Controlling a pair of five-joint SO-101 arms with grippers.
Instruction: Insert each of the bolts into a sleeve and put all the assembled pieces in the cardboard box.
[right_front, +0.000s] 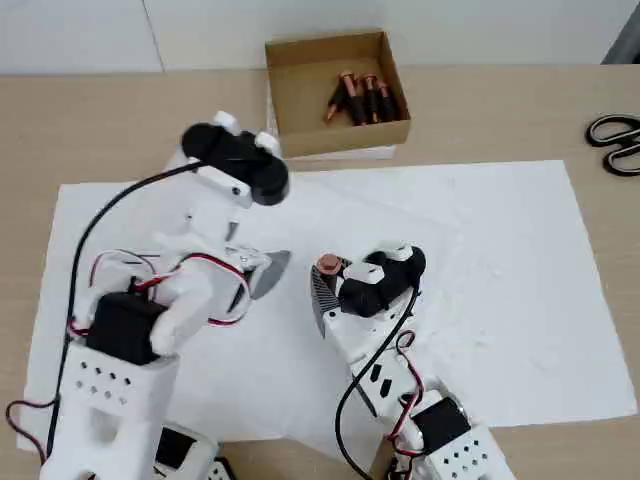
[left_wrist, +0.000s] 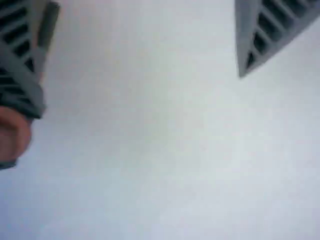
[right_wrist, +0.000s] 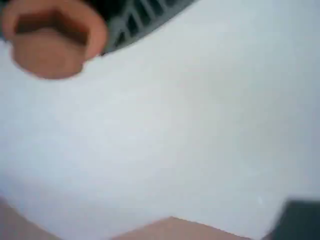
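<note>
The cardboard box (right_front: 300, 90) stands at the table's far edge with several copper bolts in dark sleeves (right_front: 362, 98) lying in it. Near the middle of the white sheet (right_front: 500, 280), my right gripper (right_front: 325, 282) is shut on a copper bolt (right_front: 328, 264). The bolt's head (right_wrist: 50, 42) sits against a dark ribbed finger (right_wrist: 142, 17) in the right wrist view. Just left of it, my left gripper (right_front: 266, 274) stands open with nothing in it. From the left wrist, one of its own grey fingers (left_wrist: 262, 35) shows, with the right gripper's ribbed finger (left_wrist: 20, 75) and bolt (left_wrist: 12, 137) across from it.
Black-handled scissors (right_front: 615, 142) lie on the bare wood at the far right. The white sheet covers most of the table, with open room on its right half. Cables trail from both arm bases at the near edge.
</note>
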